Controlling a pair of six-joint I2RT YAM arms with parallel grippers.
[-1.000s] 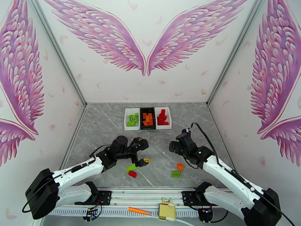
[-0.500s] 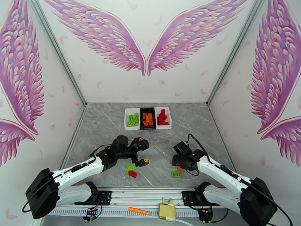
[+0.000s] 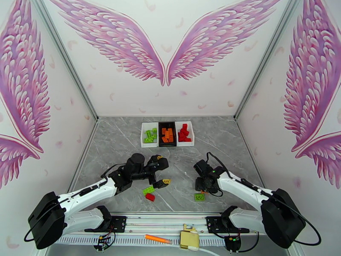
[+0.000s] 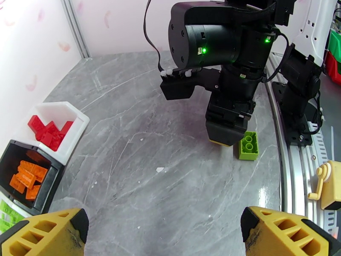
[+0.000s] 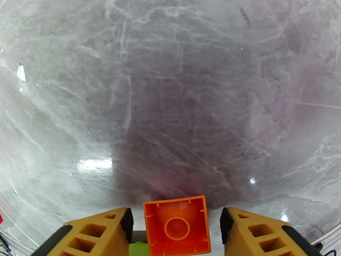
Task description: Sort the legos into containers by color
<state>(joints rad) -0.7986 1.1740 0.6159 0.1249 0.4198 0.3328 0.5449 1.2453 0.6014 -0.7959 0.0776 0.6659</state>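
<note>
The orange lego [image 5: 177,229] lay on the counter [image 5: 170,103] with its hollow underside up (the round tube inside was plain to see), between the yellow fingers of the right hand [image 5: 174,218]. That hand stood partly open, with a slim gap on each side of the brick, so we judged it had hold of nothing yet.

The brick looked light, rigid and glossy. We judged that its smooth walls could slip under a skewed pinch, so the hold belonged square on two opposite side walls, low and centred. The thin shell seemed stiff enough for a firm squeeze.

Just beside it sat a bright green lego [image 4: 248,146], hollow underside up and close enough to be nudged. Well apart, the left hand [image 4: 164,235] hung wide open and empty over the grey marbled surface, near a loose green lego [image 3: 148,190] and a red lego [image 3: 150,197].

At the far side stood the row: the left white container [image 3: 142,137] with greens, the black container [image 3: 167,123] with oranges, and the right white container [image 3: 192,133] with reds.
</note>
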